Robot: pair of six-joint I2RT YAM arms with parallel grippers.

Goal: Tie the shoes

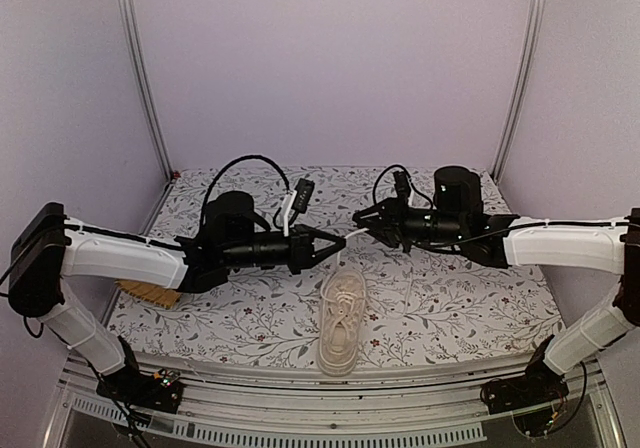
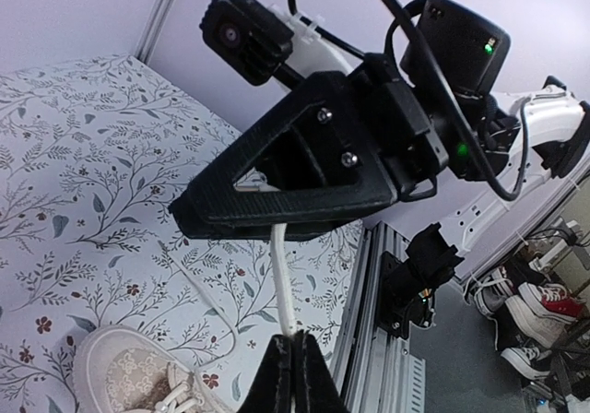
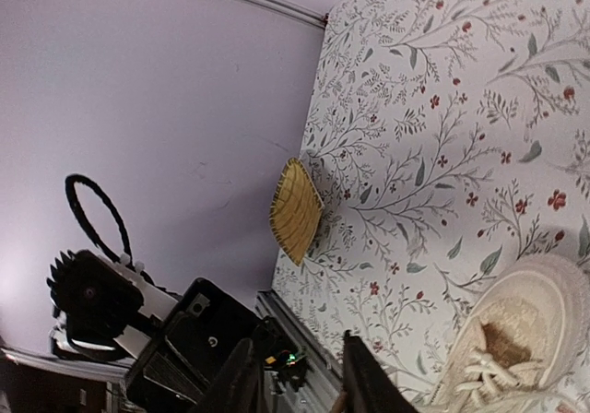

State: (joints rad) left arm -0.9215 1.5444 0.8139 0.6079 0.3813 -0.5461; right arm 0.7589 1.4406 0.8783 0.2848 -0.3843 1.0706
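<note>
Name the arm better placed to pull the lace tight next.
Left, probably: the left gripper is shut on the lace, near the sneaker. The right gripper sits by that lace, but its grip isn't clear.

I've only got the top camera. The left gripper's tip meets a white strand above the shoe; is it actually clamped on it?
Observer: Yes. The left wrist view shows the left gripper shut on the lace.
Operator: And the other side?
Observer: In its own wrist view the right gripper has its fingers apart, and no lace shows between them.
Operator: What's that yellow thing on the left?
Observer: A woven basket-like thing, standing on the floral cloth apart from the shoe.
</note>
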